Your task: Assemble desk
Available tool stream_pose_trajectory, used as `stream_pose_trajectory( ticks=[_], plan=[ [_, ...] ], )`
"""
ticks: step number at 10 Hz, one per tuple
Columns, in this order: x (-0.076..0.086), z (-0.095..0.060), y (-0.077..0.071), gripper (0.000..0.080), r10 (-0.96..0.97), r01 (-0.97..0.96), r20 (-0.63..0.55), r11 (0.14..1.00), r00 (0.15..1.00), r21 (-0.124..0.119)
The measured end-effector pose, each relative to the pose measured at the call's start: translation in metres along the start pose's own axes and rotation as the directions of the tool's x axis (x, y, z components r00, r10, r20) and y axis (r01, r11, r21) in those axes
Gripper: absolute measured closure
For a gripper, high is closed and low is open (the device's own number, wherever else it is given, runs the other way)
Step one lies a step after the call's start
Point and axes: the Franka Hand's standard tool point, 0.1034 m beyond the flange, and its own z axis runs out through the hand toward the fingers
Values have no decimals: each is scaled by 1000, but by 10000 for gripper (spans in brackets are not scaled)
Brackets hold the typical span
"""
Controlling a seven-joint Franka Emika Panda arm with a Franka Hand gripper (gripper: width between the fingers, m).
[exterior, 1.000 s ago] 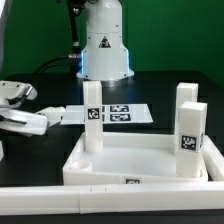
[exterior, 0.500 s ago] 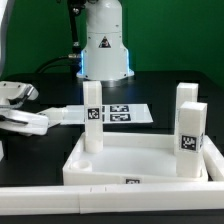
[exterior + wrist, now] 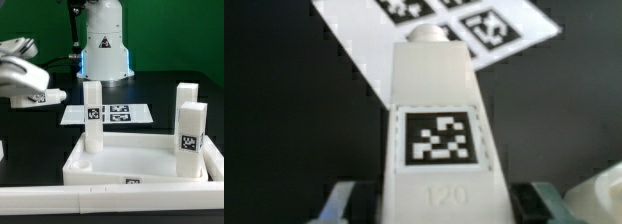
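My gripper (image 3: 22,90) is at the exterior view's left, above the table, shut on a white block leg (image 3: 40,97) that hangs roughly level in the air. In the wrist view the leg (image 3: 438,100) runs away from the gripper (image 3: 443,203), its square tag facing the camera, with a finger (image 3: 345,202) pressed on each side. The desk panel (image 3: 75,160) lies in front with its raised rim up. Three legs stand upright on it: one at the left (image 3: 93,120) and two at the right (image 3: 186,100) (image 3: 190,140).
The marker board (image 3: 112,113) lies flat behind the panel, also seen past the leg's tip as the marker board (image 3: 464,25). The robot base (image 3: 105,45) stands at the back. A white bar (image 3: 100,200) runs along the front edge.
The leg lay on the table under the gripper at the left; now the gripper has it and has lifted it off the table. Panel and standing legs have not moved.
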Motion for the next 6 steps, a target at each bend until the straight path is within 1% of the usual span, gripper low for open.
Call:
stream_pose_trajectory(
  ticks=[1,2,3,4,5,6],
  plan=[
    [4,-2,0,515,-2,2,-63,1000,998,-9],
    [6,-12,-9,515,-17,13,-153,1000,988,-27],
    [1,-40,-38,515,-72,61,-242,997,968,-53],
    [2,-74,-67,514,-164,139,-352,986,921,-94],
    [3,-92,-83,514,-204,168,-420,978,884,-121],
    [2,-98,-94,514,-215,175,-454,976,864,-130]
  ],
)
